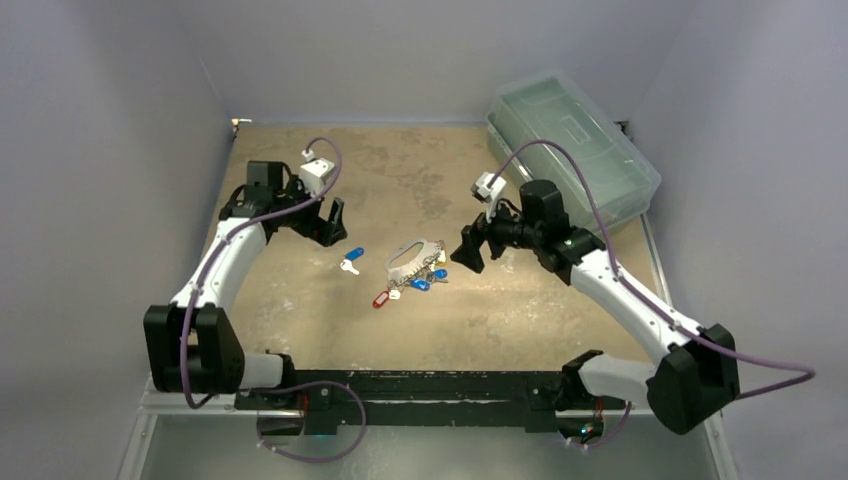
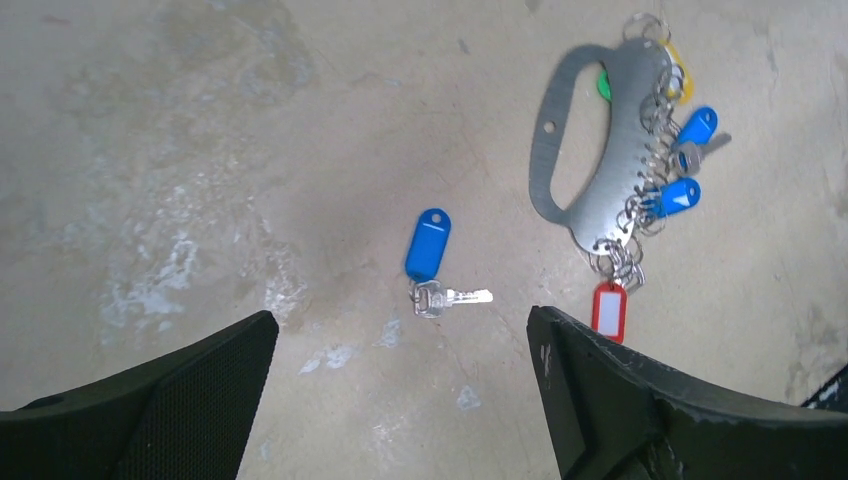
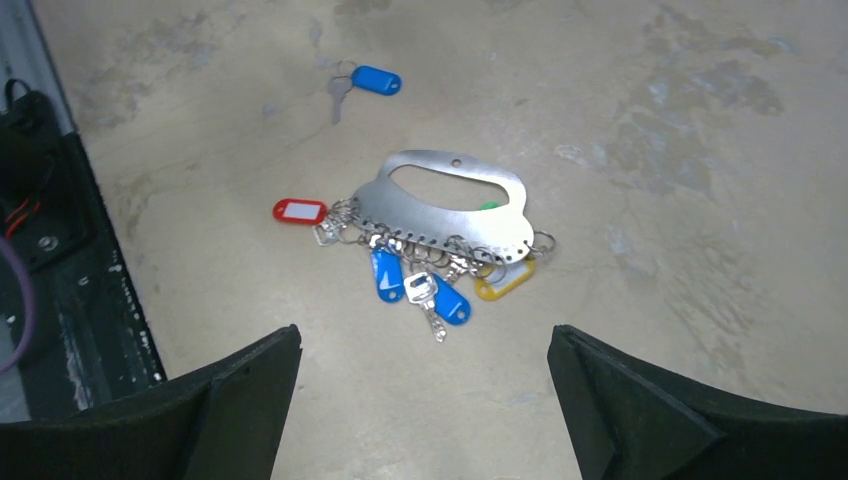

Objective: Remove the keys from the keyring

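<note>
Silver-grey keyring (image 1: 412,255) (image 2: 628,135) (image 3: 440,225): it lies flat on the table (image 1: 500,320) between my two grippers. From overhead its long axis runs roughly left to right, with the right end tipped slightly away from the arm bases.
Keys on the ring (image 1: 427,280) (image 2: 680,160) (image 3: 420,285): they fan out from the keyring's holed edge, on the side facing the arm bases. I can see blue, yellow and red tags, and a bit of green shows through the loop.
Red tag (image 1: 380,299) (image 2: 608,310) (image 3: 298,210): it trails off the keyring's left end and lies outermost of the bunch.
Loose key (image 1: 350,262) (image 2: 428,245) (image 3: 375,79): it has a blue tag and is already off. It lies apart from the keyring on the left, between the keyring and my left gripper.
Left gripper (image 1: 330,225) (image 2: 400,320): jaws spread wide with nothing in them. It sits left of the keyring, beyond the loose key.
Right gripper (image 1: 470,250) (image 3: 422,335): also spread wide and empty, just beside the keyring's right end.
Nearer arm: the right, as I judge it. The left has the better line on the red-tag end.
Relation that matters: the keys all hang from one long edge, so I'd pin the bare arch side and pull towards the arm bases.
</note>
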